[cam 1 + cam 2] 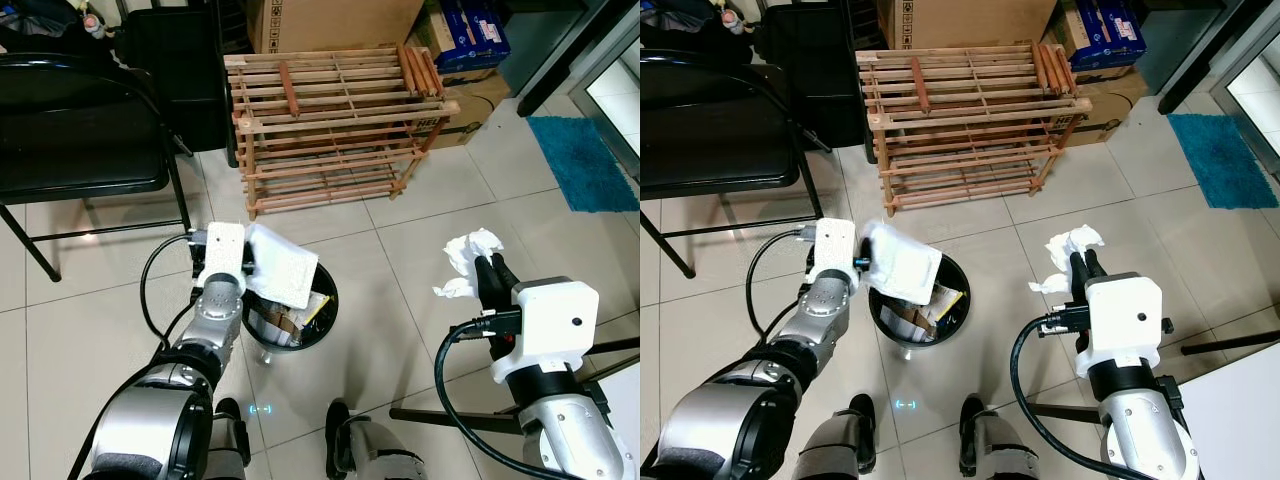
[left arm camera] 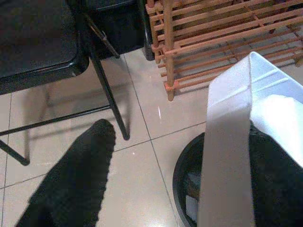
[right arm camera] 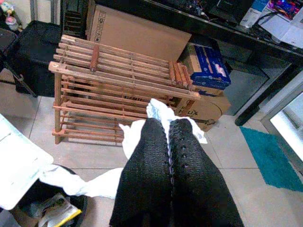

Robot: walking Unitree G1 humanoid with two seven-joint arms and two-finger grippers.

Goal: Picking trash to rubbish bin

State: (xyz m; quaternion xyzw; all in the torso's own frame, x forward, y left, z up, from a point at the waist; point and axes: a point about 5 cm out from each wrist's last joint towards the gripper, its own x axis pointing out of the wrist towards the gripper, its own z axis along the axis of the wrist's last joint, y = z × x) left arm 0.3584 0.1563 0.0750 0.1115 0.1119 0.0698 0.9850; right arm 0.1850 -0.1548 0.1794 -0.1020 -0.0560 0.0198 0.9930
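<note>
A wooden slatted shoe rack (image 1: 335, 125) stands on the pale tiled floor (image 1: 420, 215). Behind it are a big cardboard box (image 1: 335, 22) and, on another carton (image 1: 475, 105), a blue box (image 1: 473, 32). To the robot's left stands a black folding chair (image 1: 75, 140), well apart from the rack. A blue mat (image 1: 583, 160) lies on the floor at the far right.
</note>
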